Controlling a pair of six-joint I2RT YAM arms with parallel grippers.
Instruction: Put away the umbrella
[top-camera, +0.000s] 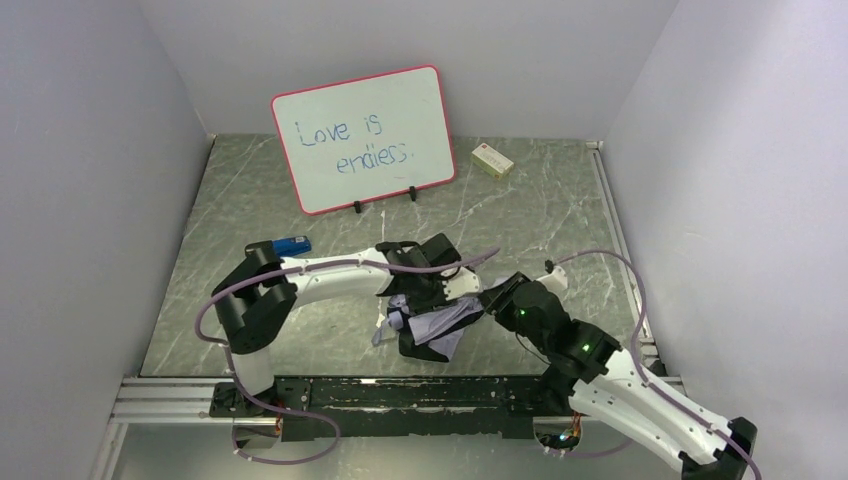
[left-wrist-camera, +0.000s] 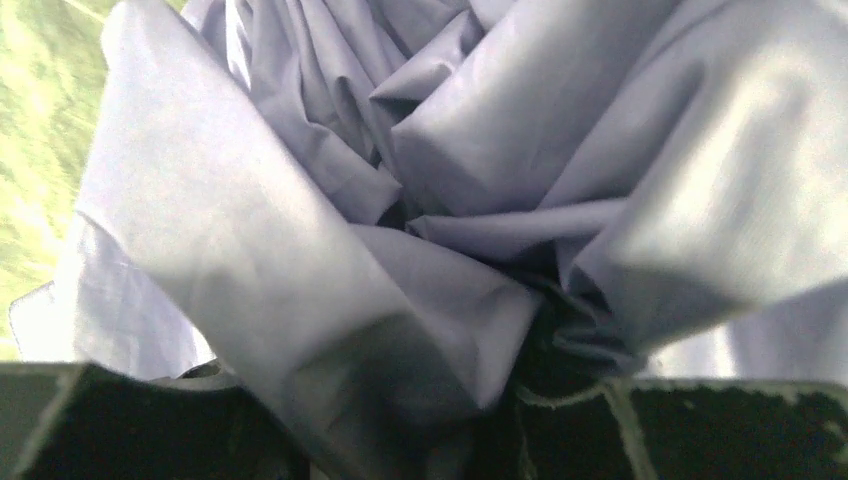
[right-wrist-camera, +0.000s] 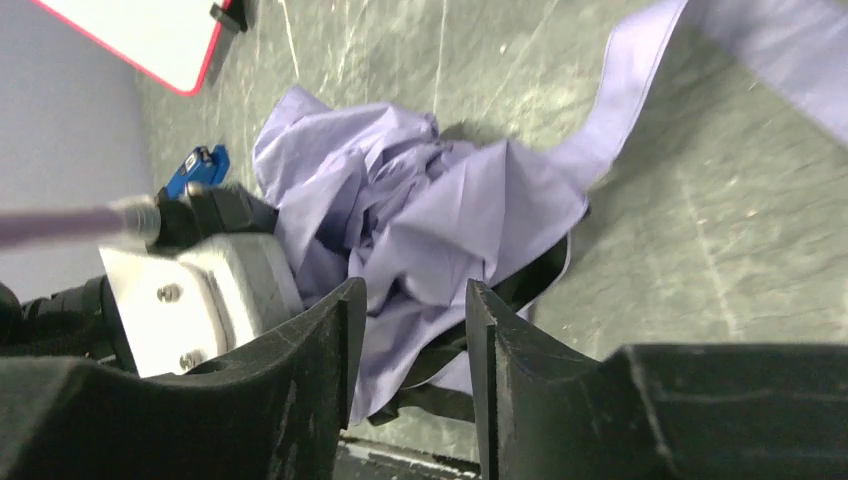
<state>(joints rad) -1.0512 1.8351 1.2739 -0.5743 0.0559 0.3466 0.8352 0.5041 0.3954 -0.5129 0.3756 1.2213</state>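
The umbrella (top-camera: 432, 328) lies crumpled on the dark stone table near the front middle, pale lavender fabric over black lining. My left gripper (top-camera: 437, 298) reaches in from the left and is pressed into it. In the left wrist view the lavender folds (left-wrist-camera: 420, 200) fill the frame and bunch between the dark fingers (left-wrist-camera: 150, 425). My right gripper (top-camera: 494, 300) is at the umbrella's right side. In the right wrist view its jaws (right-wrist-camera: 415, 300) stand a narrow gap apart with the fabric (right-wrist-camera: 430, 210) just beyond them. A lavender strap (right-wrist-camera: 630, 95) trails away to the upper right.
A red-framed whiteboard (top-camera: 365, 135) stands at the back. A pale small box (top-camera: 492, 160) lies at the back right. A blue object (top-camera: 291, 245) lies just behind the left arm. A metal rail (top-camera: 400, 395) runs along the table's front edge. Grey walls close both sides.
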